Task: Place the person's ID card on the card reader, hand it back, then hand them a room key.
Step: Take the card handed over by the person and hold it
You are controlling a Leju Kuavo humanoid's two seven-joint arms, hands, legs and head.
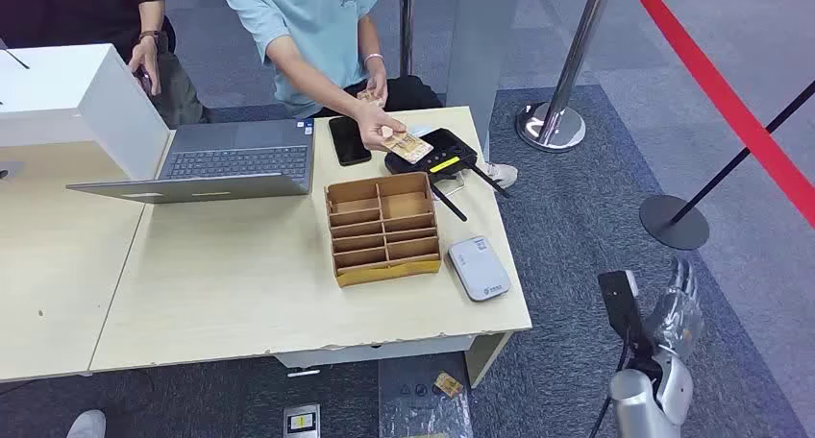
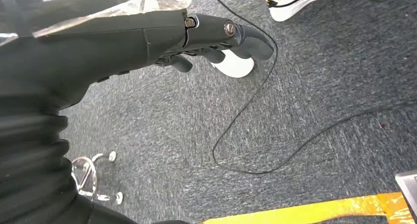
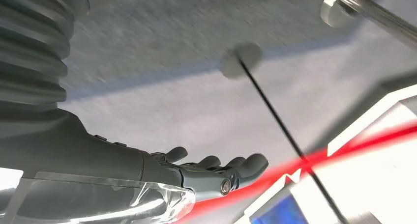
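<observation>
The light wooden table (image 1: 240, 294) carries an open laptop (image 1: 235, 159), a black phone (image 1: 349, 140), a cardboard compartment tray (image 1: 382, 229) and, nearest the right hand (image 1: 673, 313), a white card reader (image 1: 479, 268).

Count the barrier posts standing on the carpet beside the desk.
2: a chrome post on a round base just past the desk's far corner, and a thin black post on a dark disc base further right. Others may stand outside the picture.

Pale wood-tone table (image 1: 240, 294) carries a tan cardboard organiser (image 1: 382, 229), white card reader (image 1: 479, 267), black phone (image 1: 349, 140), grey laptop (image 1: 231, 161) — blue-grey speckled carpet (image 1: 577, 217) crossed by a red stripe (image 1: 730, 92) — person's light-blue shirt (image 1: 308, 25).
</observation>
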